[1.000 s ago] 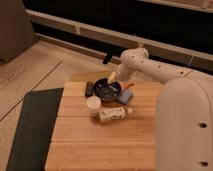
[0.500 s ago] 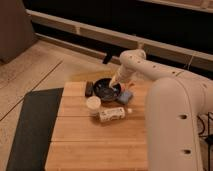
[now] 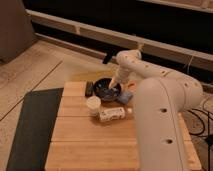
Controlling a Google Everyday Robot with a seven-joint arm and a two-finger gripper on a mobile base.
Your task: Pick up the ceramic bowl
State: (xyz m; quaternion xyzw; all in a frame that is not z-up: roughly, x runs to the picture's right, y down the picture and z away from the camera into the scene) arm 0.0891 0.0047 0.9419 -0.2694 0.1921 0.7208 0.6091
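Reaching down from the white arm [image 3: 131,64], the pincer [image 3: 116,83] sits at the right edge of the ceramic bowl [image 3: 105,90], on the side of the bowl farther from the camera. Its tip overlaps the bowl's rim in this view, so the bowl lies directly under and just left of it. Whether the pincer actually touches the rim cannot be told, but it is partly open, not clenched on the bowl.

The bowl is dark and glossy with pale streaks inside. It rests flat on the wooden tabletop [image 3: 85,147], near the tabletop's far edge. A small dark rectangular block [image 3: 89,89] lies just beside the bowl on the picture's left, close to its rim; whether they touch is unclear. A small white cup [image 3: 93,104] stands upright just in front of the bowl, toward the camera and slightly left. A pale bottle [image 3: 112,114] lies on its side in front of the bowl, to the right of the cup and well below the pincer in the picture. A small bluish item [image 3: 126,97] sits at the bowl's lower right, partly hidden by the arm. Away from the bowl on the far left, a dark mat [image 3: 32,127] covers the floor beside the tabletop.
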